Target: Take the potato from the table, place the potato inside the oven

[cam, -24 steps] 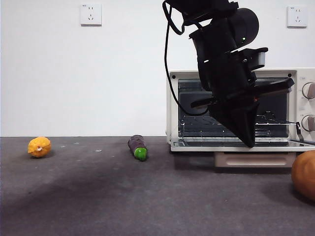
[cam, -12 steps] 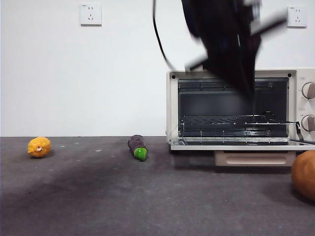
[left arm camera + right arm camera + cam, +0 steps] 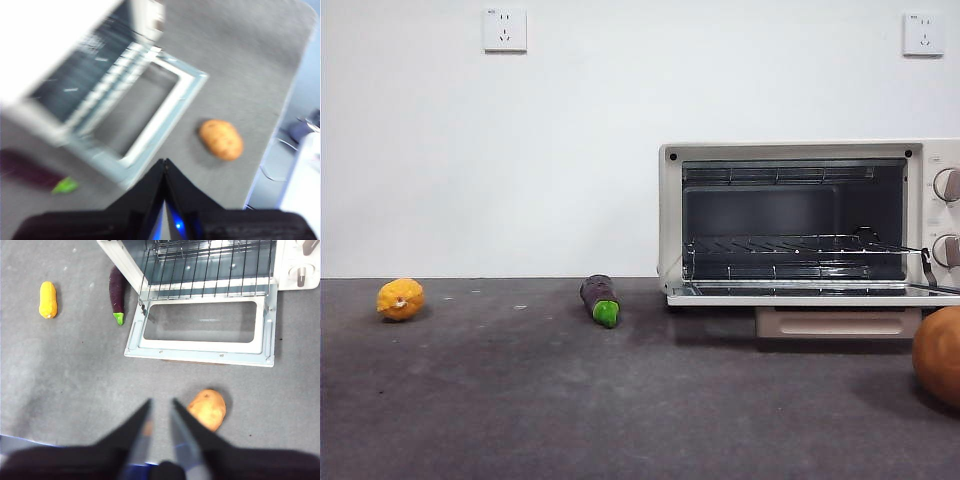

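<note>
Front view: the oven (image 3: 800, 222) is sitting with its door dropped open, the potato (image 3: 938, 354) resting on the table (image 3: 620, 400) at the right edge. Left wrist: my left gripper (image 3: 165, 167) is hanging high, jaws pressed together, potato (image 3: 221, 139) beyond the door. Right wrist: my right gripper (image 3: 160, 407) is hovering, jaws slightly parted, empty, potato (image 3: 207, 409) just beside them.

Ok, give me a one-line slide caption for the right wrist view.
Potato on the table before the oven, door down; right fingers slightly parted above.
</note>
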